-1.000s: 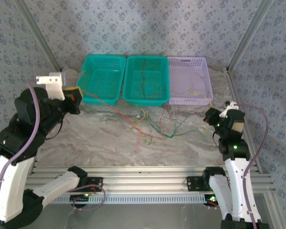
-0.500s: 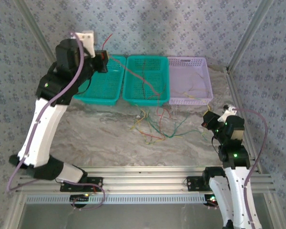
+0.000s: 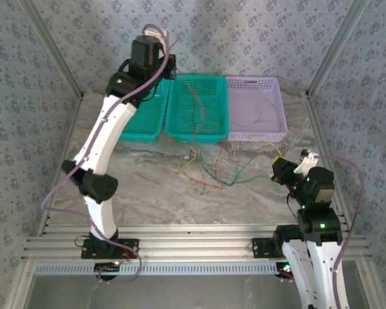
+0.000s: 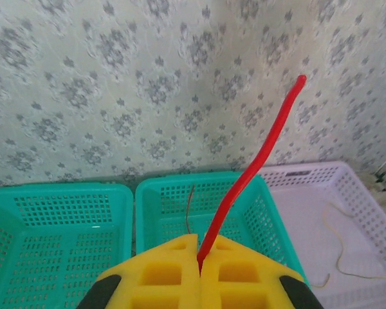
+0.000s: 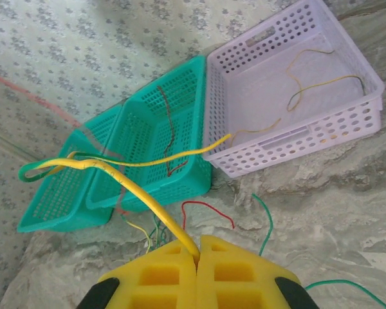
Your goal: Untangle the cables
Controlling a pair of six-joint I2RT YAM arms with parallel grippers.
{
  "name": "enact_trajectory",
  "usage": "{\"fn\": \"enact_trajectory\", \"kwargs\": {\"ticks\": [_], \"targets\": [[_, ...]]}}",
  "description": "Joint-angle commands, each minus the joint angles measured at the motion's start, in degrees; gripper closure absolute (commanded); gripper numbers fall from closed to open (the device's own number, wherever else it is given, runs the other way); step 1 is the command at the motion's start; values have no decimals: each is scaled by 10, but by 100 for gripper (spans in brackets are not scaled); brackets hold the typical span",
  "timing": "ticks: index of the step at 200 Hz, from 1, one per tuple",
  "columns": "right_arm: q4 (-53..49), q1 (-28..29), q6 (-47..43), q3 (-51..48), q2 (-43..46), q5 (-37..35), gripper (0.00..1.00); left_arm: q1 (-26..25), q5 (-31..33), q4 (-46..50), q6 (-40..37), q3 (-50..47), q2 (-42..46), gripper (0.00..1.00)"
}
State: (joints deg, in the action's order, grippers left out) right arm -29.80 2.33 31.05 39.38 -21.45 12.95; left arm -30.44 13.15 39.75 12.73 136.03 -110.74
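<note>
Left wrist view cuts off my left tool [image 4: 199,261] at the bottom edge. I see just its yellow pads [image 4: 161,273], pressed tight on a red cable [image 4: 248,177] whose lower part vanishes into the seam between them. The free end rises ahead and to the right of the tool, against the patterned wall [image 4: 116,84]. Below and ahead stand a left teal basket [image 4: 58,191] and a middle teal basket [image 4: 174,183], with a lilac basket [image 4: 309,168] to the right holding a thin yellow strand I can barely trace. From the top external view the left tool is hard to make out behind its own wrist. My right tool [image 5: 198,254] is clamped on a yellow cable [image 5: 154,209] that arcs up and left from the pads. The tangle of cables [image 3: 209,172] lies on the surface [image 3: 141,187], left of the right tool, just short of the baskets.
</note>
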Motion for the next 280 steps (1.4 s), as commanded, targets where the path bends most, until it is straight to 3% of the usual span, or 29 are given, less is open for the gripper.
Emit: {"fn": "enact_trajectory", "kwargs": {"ticks": [1,34,126,195,280], "targets": [[-20,10,-9,12,13,20,100,-10,33,-24,-22,70,-47,100],[-30,18,-20,10,26,26,100,-19,69,31,-42,190,-154,100],[-35,39,-35,10,32,36,100,-24,148,-5,-54,206,-239,100],[-37,41,-36,2,42,30,100,-48,160,-37,-55,263,-213,100],[-31,42,-27,-9,46,35,100,-59,189,-61,-107,240,-193,100]]}}
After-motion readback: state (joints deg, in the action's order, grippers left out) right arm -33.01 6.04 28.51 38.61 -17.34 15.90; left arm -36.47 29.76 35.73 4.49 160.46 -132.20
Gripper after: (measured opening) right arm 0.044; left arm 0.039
